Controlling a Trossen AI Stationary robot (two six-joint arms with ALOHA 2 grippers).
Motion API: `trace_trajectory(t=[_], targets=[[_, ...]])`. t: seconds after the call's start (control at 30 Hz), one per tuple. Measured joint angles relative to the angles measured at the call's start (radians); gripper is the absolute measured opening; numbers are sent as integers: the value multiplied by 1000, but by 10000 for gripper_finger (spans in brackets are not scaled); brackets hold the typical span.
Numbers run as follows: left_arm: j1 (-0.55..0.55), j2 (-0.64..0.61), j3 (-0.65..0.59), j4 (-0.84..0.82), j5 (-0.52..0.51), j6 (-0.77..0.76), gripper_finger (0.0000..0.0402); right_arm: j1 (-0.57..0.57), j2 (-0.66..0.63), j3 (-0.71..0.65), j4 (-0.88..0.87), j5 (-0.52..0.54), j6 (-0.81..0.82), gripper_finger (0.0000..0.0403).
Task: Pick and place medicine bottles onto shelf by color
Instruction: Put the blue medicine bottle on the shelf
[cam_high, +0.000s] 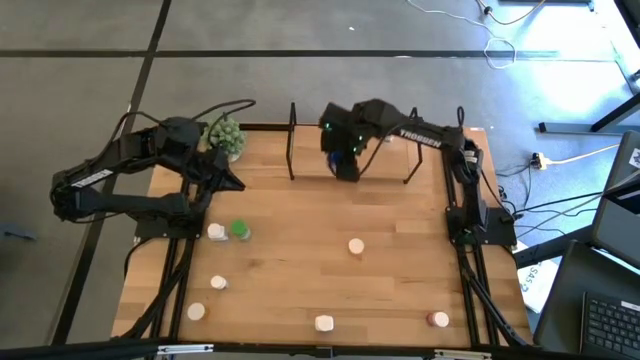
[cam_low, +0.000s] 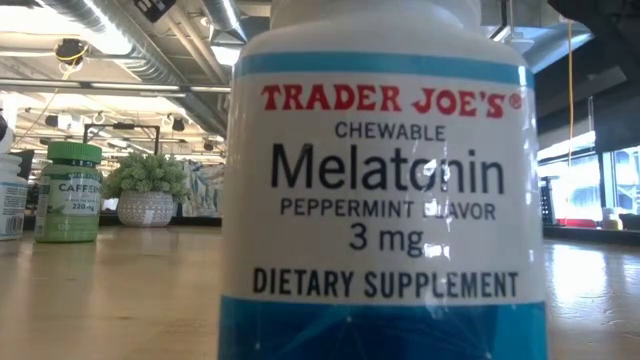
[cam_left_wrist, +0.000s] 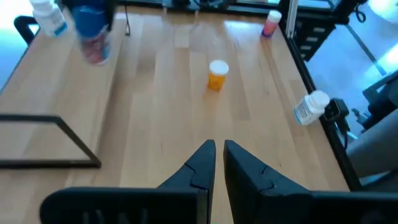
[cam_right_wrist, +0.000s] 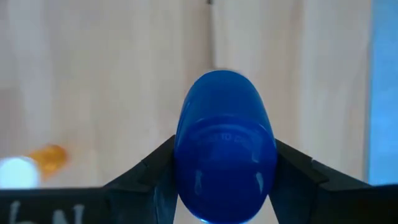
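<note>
My right gripper (cam_high: 343, 165) hangs over the far middle of the table, between the black uprights (cam_high: 292, 150) of the shelf, shut on a blue bottle (cam_right_wrist: 225, 146). In the left wrist view that blue bottle (cam_left_wrist: 93, 31) shows blurred. My left gripper (cam_left_wrist: 219, 158) is shut on nothing and stands at the table's left side by the plant ball (cam_high: 224, 135). Several bottles stand on the tabletop: white (cam_high: 216, 232), green (cam_high: 240, 230), orange (cam_left_wrist: 217, 74) and pink-red (cam_high: 437, 320). Another white bottle (cam_left_wrist: 311, 107) stands upright. My right gripper pinches the blue bottle between its two fingers, one on each side of its round top end (cam_right_wrist: 186, 155). The fingers (cam_right_wrist: 298, 174) come from above, pointing steeply down. The bottle hangs clear of the wood below.
A large white melatonin bottle (cam_low: 380, 200) fills the low view at the table's near edge. More white-capped bottles (cam_high: 218, 283) (cam_high: 196, 311) (cam_high: 323, 323) stand toward the near edge. The shelf's second upright (cam_high: 415, 155) is to the right of my right gripper.
</note>
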Motion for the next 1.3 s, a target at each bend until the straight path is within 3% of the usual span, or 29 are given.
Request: trace_trajectory(t=[0.3, 0.67, 1.3], targets=[[0, 75, 0, 92, -70, 0, 27, -201, 0, 0, 9, -1, -171, 188], [1, 174, 0, 300, -446, -36, 27, -326, 0, -111, 93, -58, -281, 188], [1, 173, 0, 342, -458, -53, 27, -379, 0, -321, 299, -56, -326, 188]])
